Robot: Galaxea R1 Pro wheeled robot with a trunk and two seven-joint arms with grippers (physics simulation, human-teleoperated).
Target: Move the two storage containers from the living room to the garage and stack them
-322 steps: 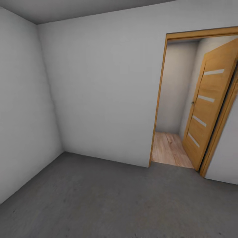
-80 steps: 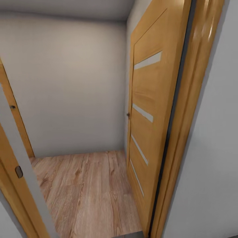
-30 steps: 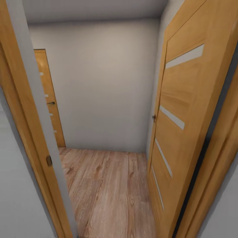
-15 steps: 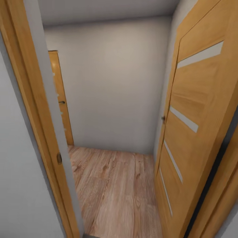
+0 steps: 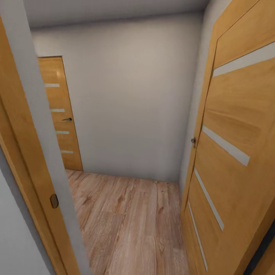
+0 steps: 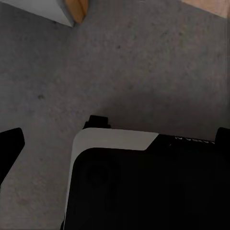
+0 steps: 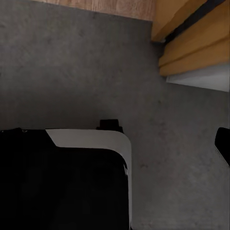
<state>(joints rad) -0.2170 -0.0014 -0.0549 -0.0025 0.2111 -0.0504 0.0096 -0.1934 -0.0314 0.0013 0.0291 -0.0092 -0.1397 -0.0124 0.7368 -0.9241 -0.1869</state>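
The storage containers are out of view, and so is the living room. The head view looks through an open doorway into a small hallway with a light wood-plank floor [image 5: 126,221]. In both wrist views the garage's dark grey concrete floor [image 6: 143,67] [image 7: 72,62] lies below the arms. My left gripper [image 6: 115,143] hangs above my own black and white base [image 6: 143,187], its dark fingertips [image 6: 10,146] far apart at the picture's edges, holding nothing. My right gripper [image 7: 115,143] hangs the same way, with one fingertip [image 7: 223,143] showing.
An open wooden door with frosted strips [image 5: 236,152] stands close on the right. The door frame [image 5: 34,160] is close on the left. A second, shut wooden door [image 5: 61,114] sits at the hallway's far left beside a pale wall [image 5: 133,99].
The camera has moved up to the doorway. Over the last second the hallway's far door and wall have come closer.
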